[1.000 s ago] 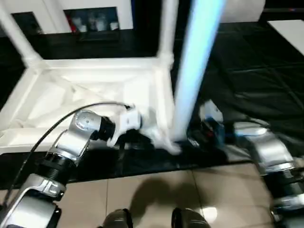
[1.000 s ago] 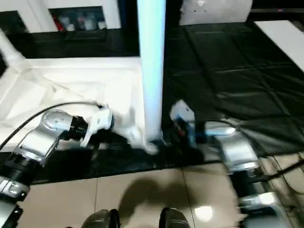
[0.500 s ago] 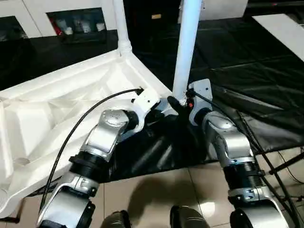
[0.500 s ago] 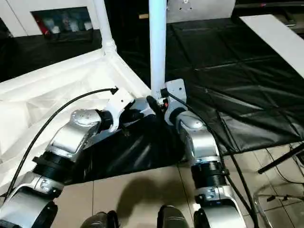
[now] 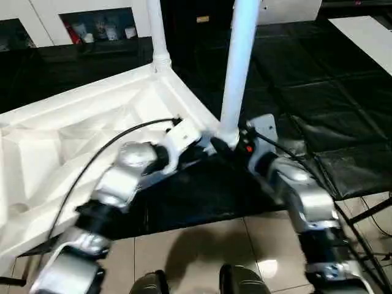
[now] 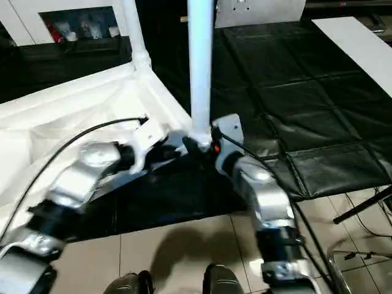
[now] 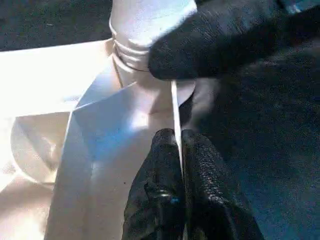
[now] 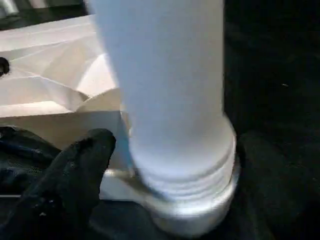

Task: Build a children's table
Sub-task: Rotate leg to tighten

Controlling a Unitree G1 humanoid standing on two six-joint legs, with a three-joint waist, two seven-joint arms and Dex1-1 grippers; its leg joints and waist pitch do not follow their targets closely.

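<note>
The children's table lies upside down; its white ribbed top (image 5: pixel 79 131) rests on the black cover. One leg (image 5: pixel 237 67) stands upright in the near corner socket and another leg (image 5: pixel 156 30) in the far corner. My left gripper (image 5: pixel 205 146) is shut on the thin rim of the top (image 7: pixel 175 107) right beside the near socket. My right gripper (image 5: pixel 231 142) sits at the flared base of the near leg (image 8: pixel 170 100), open. One of its fingers (image 8: pixel 75 170) stands a little off the collar, and the other is hidden behind the leg.
The black-covered work surface (image 5: pixel 306 92) stretches to the right and back. Tiled floor (image 5: pixel 196 245) lies below its near edge, with my feet (image 5: pixel 239 283) showing. A white panel (image 5: pixel 367 30) is at the far right, shelving (image 5: pixel 104 27) at the back, a black stand leg (image 6: pixel 361 211) at lower right.
The table swung a lot a second ago, then settled. My right gripper's fingers have spread wider around the leg's base. The left gripper still pinches the rim.
</note>
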